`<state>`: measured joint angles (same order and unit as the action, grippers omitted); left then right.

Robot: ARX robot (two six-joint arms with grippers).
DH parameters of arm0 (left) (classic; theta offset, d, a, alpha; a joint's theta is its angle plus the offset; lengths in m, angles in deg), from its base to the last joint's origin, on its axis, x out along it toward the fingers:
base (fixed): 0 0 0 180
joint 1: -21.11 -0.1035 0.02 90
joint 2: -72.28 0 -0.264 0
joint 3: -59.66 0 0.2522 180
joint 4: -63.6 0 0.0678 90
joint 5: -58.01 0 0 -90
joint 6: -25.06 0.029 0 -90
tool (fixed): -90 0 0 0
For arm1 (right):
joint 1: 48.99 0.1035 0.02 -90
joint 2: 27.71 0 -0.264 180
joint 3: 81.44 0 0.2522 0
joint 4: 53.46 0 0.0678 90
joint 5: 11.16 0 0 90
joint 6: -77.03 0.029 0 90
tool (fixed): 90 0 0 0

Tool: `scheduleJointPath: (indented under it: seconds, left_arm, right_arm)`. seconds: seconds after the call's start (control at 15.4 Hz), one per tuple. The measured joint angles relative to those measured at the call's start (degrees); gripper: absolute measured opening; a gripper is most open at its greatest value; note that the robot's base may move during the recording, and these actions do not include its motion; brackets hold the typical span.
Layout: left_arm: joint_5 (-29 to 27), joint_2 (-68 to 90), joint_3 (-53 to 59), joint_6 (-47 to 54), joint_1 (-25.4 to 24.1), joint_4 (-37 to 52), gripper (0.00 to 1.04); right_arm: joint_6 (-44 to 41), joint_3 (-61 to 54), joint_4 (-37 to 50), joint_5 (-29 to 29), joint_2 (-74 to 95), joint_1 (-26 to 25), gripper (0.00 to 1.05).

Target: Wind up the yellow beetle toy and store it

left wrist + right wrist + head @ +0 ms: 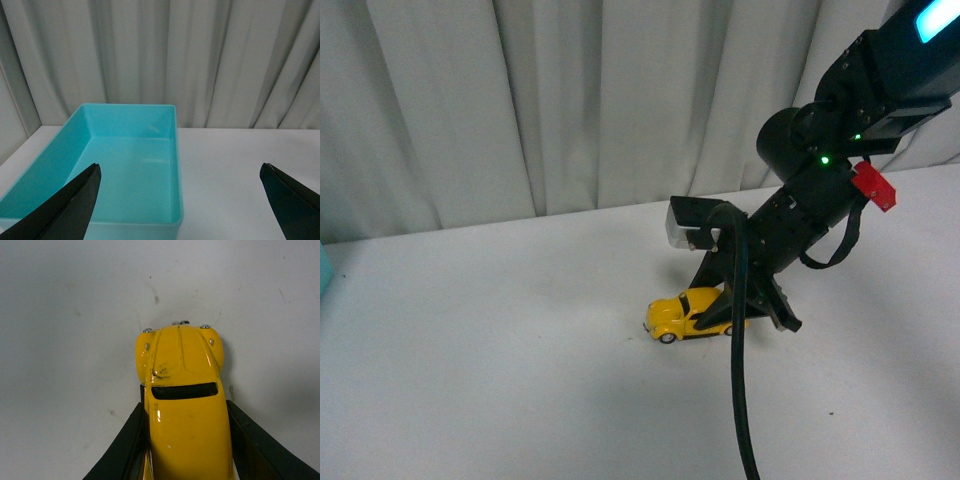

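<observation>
The beetle (678, 315) is glossy yellow, with dark windows, black wheels on silver hubs and a small dark scuff on its bonnet. The right gripper (745, 312) is black, as are its cable (740, 400) and the left gripper (180, 172). A red tag (875, 187) shows at upper right. The table (470, 380) is white with faint specks, the curtain (520, 100) pale grey in vertical folds, the box (60, 155) turquoise.

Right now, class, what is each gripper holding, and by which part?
Right gripper: the small glossy yellow toy car, by the sides of its cabin. Left gripper: nothing.
</observation>
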<state>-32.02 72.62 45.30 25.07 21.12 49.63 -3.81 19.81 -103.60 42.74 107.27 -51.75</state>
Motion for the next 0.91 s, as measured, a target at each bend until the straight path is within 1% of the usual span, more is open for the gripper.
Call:
scheduleJointPath:
  seconds: [0.2, 0.26, 0.39, 0.46, 0.52, 0.59, 0.65, 0.72, 0.78, 0.91]
  left_arm:
    - [0.0, 0.0, 0.0, 0.0, 0.0, 0.0, 0.98]
    - [0.0, 0.0, 0.0, 0.0, 0.0, 0.0, 0.98]
    - [0.0, 0.0, 0.0, 0.0, 0.0, 0.0, 0.98]
    - [0.0, 0.0, 0.0, 0.0, 0.0, 0.0, 0.98]
    - [0.0, 0.0, 0.0, 0.0, 0.0, 0.0, 0.98]
    - [0.0, 0.0, 0.0, 0.0, 0.0, 0.0, 0.98]
    - [0.0, 0.0, 0.0, 0.0, 0.0, 0.0, 0.98]
    - [0.0, 0.0, 0.0, 0.0, 0.0, 0.0, 0.98]
    - [0.0, 0.0, 0.0, 0.0, 0.0, 0.0, 0.98]
    - [0.0, 0.0, 0.0, 0.0, 0.0, 0.0, 0.98]
  right_arm:
    - [-0.5, -1.9, 1.1, -0.2, -0.7, -1.5, 0.41]
    - [-1.1, -4.1, 2.1, -0.1, -1.7, -3.1, 0.41]
    - [-3.0, -9.3, 3.3, 0.4, -4.3, -7.0, 0.41]
    - [-5.2, -16.1, 4.8, 1.2, -7.8, -10.7, 0.41]
    - [-8.3, -20.2, 5.1, 2.0, -10.2, -13.8, 0.41]
    - [-12.1, -21.3, 3.5, 2.4, -11.0, -14.9, 0.41]
    - [-18.0, -20.9, -0.5, 5.0, -9.8, -15.6, 0.79]
    - [-18.9, -20.3, -0.7, 5.5, -9.7, -15.6, 1.00]
    - [-19.0, -20.2, -0.6, 5.6, -9.7, -15.6, 0.97]
    - [-19.2, -20.2, -0.6, 5.5, -9.7, -15.6, 0.98]
